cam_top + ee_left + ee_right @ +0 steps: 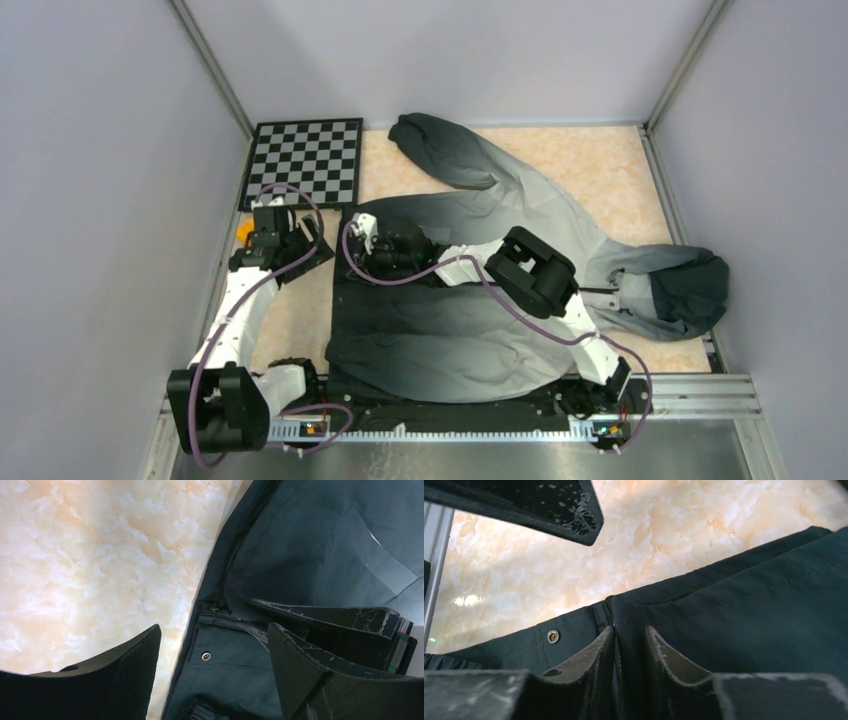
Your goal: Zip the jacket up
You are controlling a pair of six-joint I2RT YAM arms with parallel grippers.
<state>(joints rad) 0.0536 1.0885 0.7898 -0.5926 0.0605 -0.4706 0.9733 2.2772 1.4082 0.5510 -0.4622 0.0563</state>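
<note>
Your jacket [450, 335] is matt, smooth woven cloth with a shiny metal snap [553, 636]; tabletop [610, 165] looks polished marble-print; right gripper fingers [596, 652] scuffed black, probably plastic.

desk [620, 165]: peach marbled top | walls [100, 150]: plain grey, on three sides of the desk | checkerboard [306, 160]: black-and-white, flat in the far-left corner | orange bit [243, 232]: at left edge, near checkerboard's near corner, too small to identify | rail [700, 392]: metal, along near edge
</note>
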